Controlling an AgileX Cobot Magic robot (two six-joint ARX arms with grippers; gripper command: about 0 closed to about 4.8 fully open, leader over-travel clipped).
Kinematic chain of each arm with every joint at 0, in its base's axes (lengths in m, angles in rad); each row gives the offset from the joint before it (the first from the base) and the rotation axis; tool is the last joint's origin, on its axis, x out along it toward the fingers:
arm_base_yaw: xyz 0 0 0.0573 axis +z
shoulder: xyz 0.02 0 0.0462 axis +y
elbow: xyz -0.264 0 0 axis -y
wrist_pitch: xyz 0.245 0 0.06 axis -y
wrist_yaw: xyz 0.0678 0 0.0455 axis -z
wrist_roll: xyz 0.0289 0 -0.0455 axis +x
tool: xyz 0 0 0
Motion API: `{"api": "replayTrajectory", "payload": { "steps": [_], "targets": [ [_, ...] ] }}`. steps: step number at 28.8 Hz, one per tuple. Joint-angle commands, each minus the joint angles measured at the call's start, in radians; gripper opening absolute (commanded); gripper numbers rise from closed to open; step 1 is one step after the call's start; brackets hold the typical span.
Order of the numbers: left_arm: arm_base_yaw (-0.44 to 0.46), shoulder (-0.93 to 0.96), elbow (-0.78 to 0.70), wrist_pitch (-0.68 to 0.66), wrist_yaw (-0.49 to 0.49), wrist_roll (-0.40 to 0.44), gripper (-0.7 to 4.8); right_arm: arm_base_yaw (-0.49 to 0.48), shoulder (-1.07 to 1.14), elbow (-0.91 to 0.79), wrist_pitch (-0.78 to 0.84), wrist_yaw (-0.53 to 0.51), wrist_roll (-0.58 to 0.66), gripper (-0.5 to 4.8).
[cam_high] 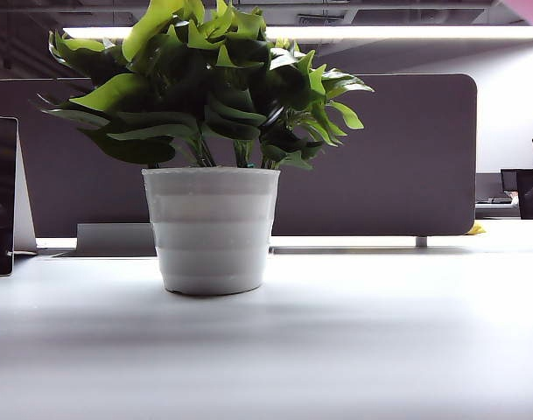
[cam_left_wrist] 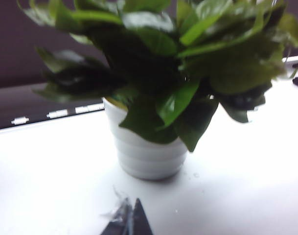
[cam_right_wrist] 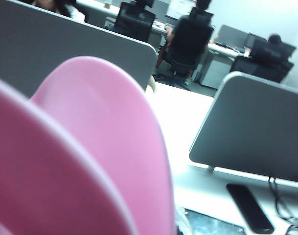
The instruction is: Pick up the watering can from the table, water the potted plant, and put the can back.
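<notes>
1. Plant (cam_high: 205, 87): bushy, green, in a white ribbed pot (cam_high: 212, 229). Stands upright on the table (cam_high: 354, 341), in front of a grey partition (cam_high: 406, 166). Placed centrally, likely so either arm can reach it.
2. Can (cam_right_wrist: 90, 161): pink, smooth. Fills much of the left half of the right wrist view, pressed close to the camera, and appears lifted off the table. Only its edge shows in the top right corner of the exterior view, so well off to the side of the plant; spout not visible.
3. Right hand: fingers hidden behind the can. Whether it is clamped on the can cannot be told from the pictures, though the can's closeness suggests it is carried.
4. Left hand (cam_left_wrist: 128, 220): raised over the table, back from the pot, dark fingertips together, holding nothing. Probably parked clear of the watering path.
5. Task status, as a judgement: watering not visible here; the can is either on its way to the plant or being returned.
</notes>
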Motion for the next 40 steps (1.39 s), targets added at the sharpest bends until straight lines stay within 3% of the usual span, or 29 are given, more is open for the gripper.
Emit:
{"api": "replayTrajectory", "payload": {
  "steps": [1, 9, 17, 22, 28, 32, 37, 40],
  "targets": [
    [0.000, 0.001, -0.010, -0.005, 0.004, 0.004, -0.05, -0.050, -0.034, -0.073, 0.181, -0.053, 0.141, -0.02],
    [0.023, 0.001, -0.060, -0.009, 0.005, 0.004, -0.05, -0.153, -0.070, -0.264, 0.319, -0.153, 0.312, -0.02],
    [0.167, 0.001, -0.118, -0.009, 0.004, 0.004, -0.05, -0.161, -0.090, -0.483, 0.509, -0.124, 0.368, -0.02],
    [0.224, 0.001, -0.143, -0.002, 0.001, 0.001, -0.05, -0.161, -0.068, -0.706, 0.832, -0.063, 0.421, -0.01],
    [0.225, 0.001, -0.143, -0.002, 0.001, 0.001, -0.05, -0.159, 0.112, -0.882, 1.256, -0.063, 0.421, -0.01],
    [0.224, 0.001, -0.143, -0.002, 0.001, 0.001, -0.05, -0.158, 0.245, -0.890, 1.423, -0.069, 0.414, -0.01],
    [0.224, 0.001, -0.143, -0.002, 0.001, 0.001, -0.05, -0.158, 0.544, -0.885, 1.745, -0.072, 0.422, -0.01],
    [0.224, 0.001, -0.143, -0.002, 0.001, 0.001, -0.05, -0.157, 0.640, -0.851, 1.744, -0.116, 0.420, -0.01]
  ]
}}
